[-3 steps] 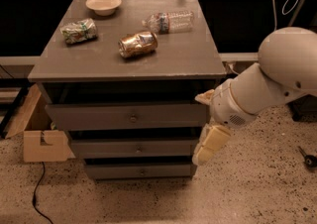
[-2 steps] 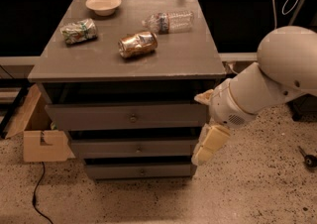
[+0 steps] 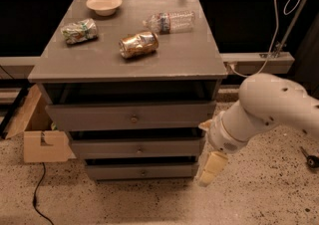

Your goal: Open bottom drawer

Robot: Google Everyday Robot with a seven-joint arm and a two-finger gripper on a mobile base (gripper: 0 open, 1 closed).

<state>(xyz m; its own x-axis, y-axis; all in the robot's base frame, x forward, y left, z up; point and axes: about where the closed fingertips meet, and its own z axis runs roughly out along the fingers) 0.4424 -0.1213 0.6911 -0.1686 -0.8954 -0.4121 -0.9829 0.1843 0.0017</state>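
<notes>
Camera view shows your pincer [image 3: 211, 168] has dropped lower, now level with the bottom drawer [image 3: 119, 171] and just right of its front. It is spread wide open. The knob [image 3: 143, 172] is not yet reached.

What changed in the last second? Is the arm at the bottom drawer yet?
The gripper dropped lower beside the cabinet's right edge, from about the height of the middle drawer to level with the bottom drawer. It has taken hold of nothing. The cabinet and the bowl, can, bottle and bag on it stayed put.
</notes>
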